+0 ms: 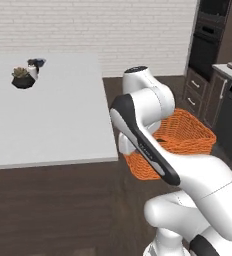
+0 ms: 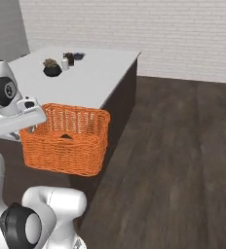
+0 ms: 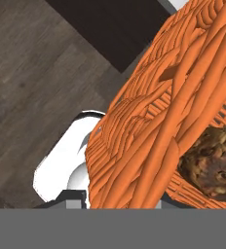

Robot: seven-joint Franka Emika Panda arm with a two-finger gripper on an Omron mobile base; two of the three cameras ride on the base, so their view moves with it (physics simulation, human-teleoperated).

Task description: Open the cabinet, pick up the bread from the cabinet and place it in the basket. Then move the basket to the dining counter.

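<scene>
Basket (image 2: 66, 141) hangs off the floor just beside the counter (image 1: 63, 125) edge, short of its top. I see bread (image 3: 212, 163) inside. My gripper is clenched on the basket's near rim.

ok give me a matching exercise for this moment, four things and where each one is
Things:
1. basket
2. bread
3. potted plant
4. dining counter

Places:
A. on the white counter top
B. held up off the floor, beside the counter's edge
C. inside the orange wicker
D. in front of the white brick wall

Pairs: 1-B, 2-C, 3-A, 4-D
</scene>
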